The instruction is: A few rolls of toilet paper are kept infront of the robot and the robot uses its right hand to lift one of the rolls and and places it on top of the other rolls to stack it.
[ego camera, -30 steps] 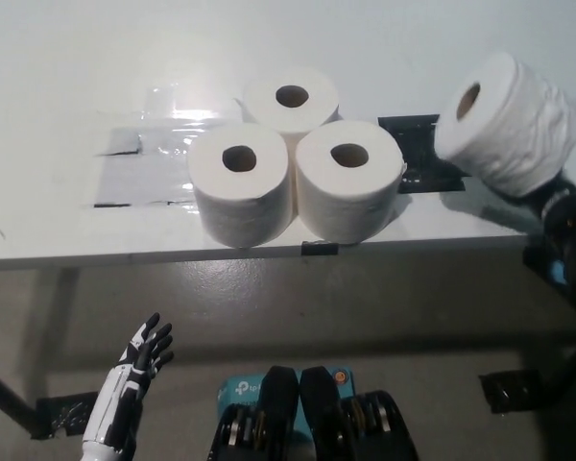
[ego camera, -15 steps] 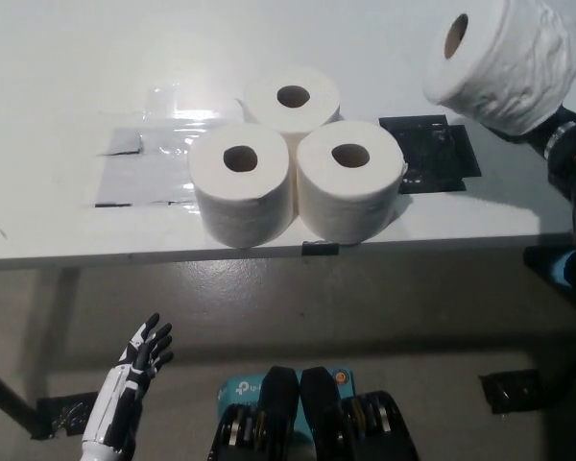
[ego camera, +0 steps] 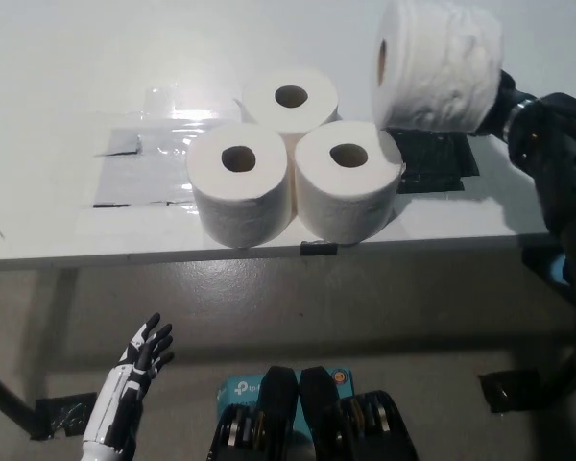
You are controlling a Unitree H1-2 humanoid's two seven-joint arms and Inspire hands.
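Three white toilet paper rolls stand upright in a tight cluster on the white table [ego camera: 58, 58]: a front-left roll [ego camera: 240, 182], a front-right roll [ego camera: 349, 180] and a back roll [ego camera: 290, 96]. A fourth roll [ego camera: 437, 65] hangs in the air, tipped on its side, above and right of the cluster. My black right hand [ego camera: 502, 99] is shut on it from behind, mostly hidden by the roll. My white left hand [ego camera: 146, 351] rests open below the table edge at lower left.
A black patch [ego camera: 442, 158] lies on the table right of the cluster, and a grey taped patch [ego camera: 139, 178] lies to its left. The table's front edge [ego camera: 269, 254] runs just before the rolls. A teal box [ego camera: 240, 389] sits on the floor.
My right hand has carried the held roll up and to the left, from beyond the black patch to a spot near the front-right roll. The left hand has not moved.
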